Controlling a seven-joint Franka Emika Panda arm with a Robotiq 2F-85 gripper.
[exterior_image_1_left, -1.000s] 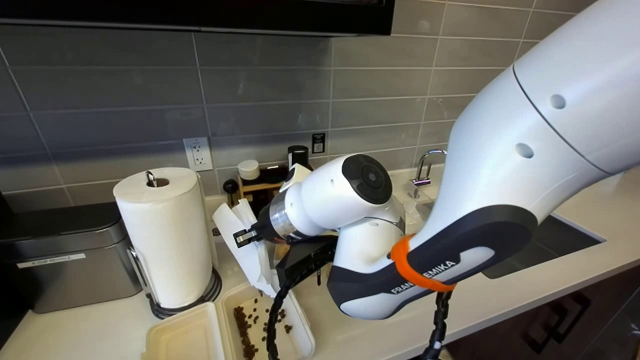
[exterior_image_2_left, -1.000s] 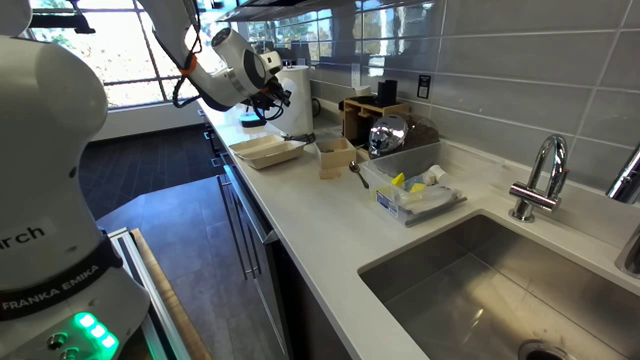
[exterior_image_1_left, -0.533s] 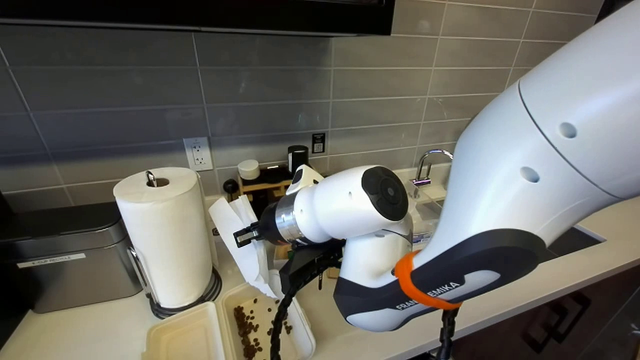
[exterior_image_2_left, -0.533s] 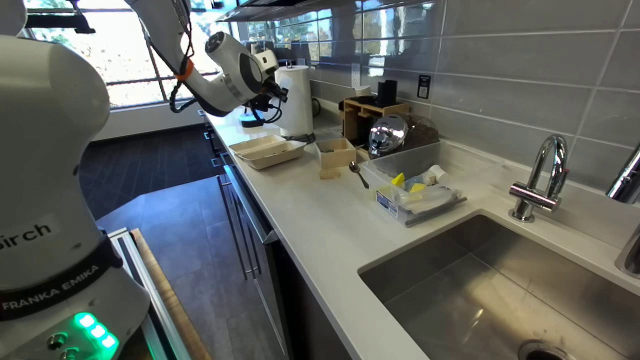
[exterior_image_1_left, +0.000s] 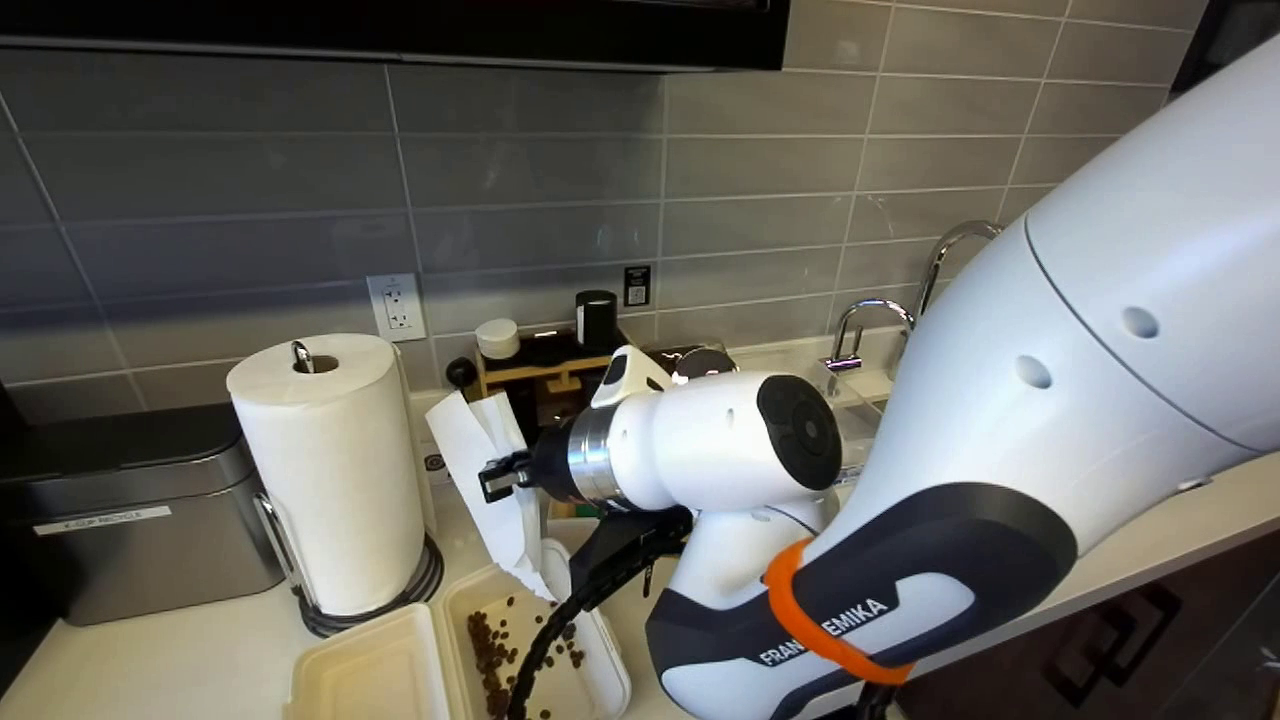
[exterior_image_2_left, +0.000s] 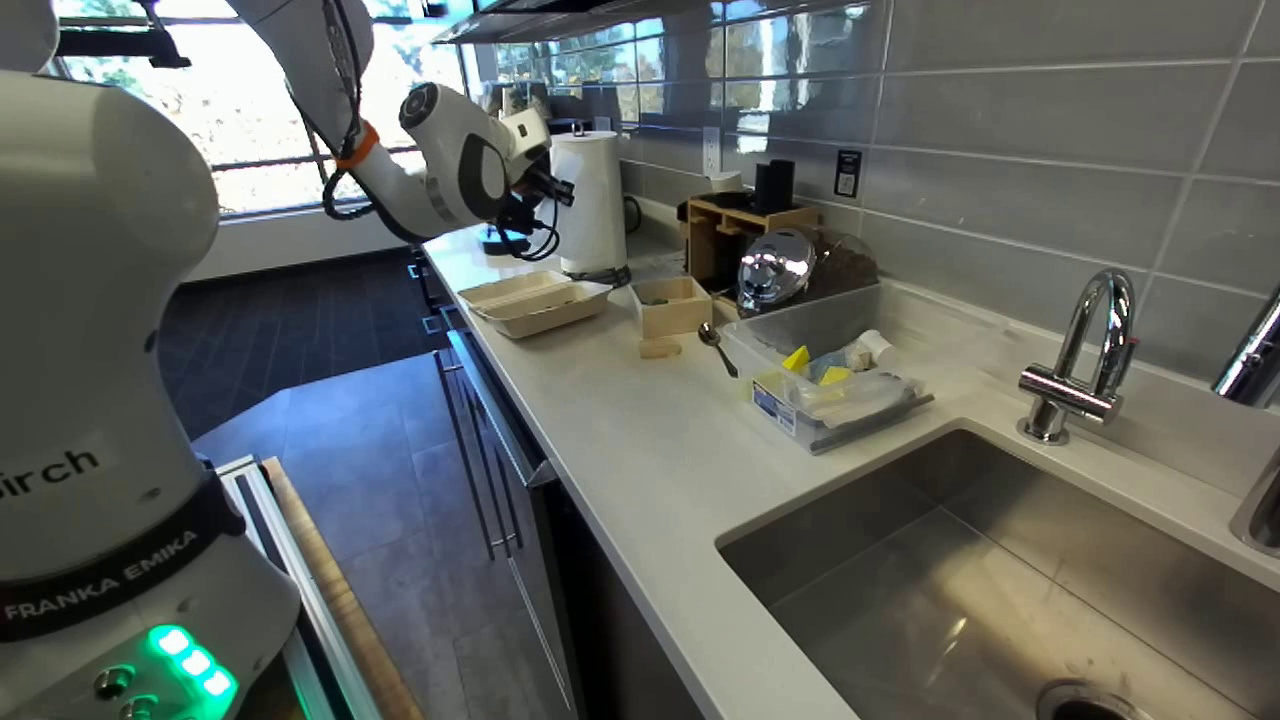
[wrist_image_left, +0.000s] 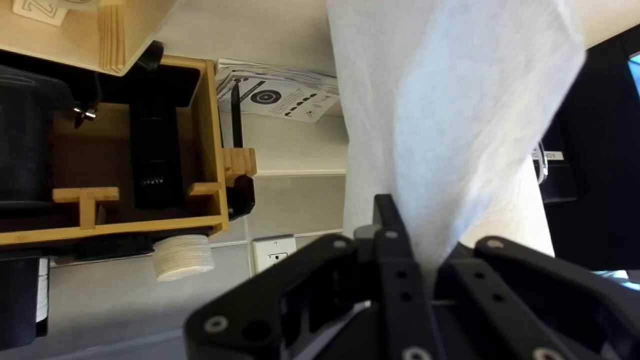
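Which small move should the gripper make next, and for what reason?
Probably raise the gripper slightly without opening it: it is shut on a white sheet, and in an exterior view the sheet's lower end overlaps the open container holding brown bean-like pieces, though I cannot tell whether it touches.

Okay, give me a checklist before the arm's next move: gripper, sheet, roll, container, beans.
1. Gripper shut on sheet: ok.
2. Sheet clear of roll: cannot tell; depth is unclear.
3. Sheet clear of container: cannot tell; they overlap in an exterior view.
4. Container open: ok, lid laid back.
5. Beans inside container: ok for those in view.
6. Roll upright: ok.
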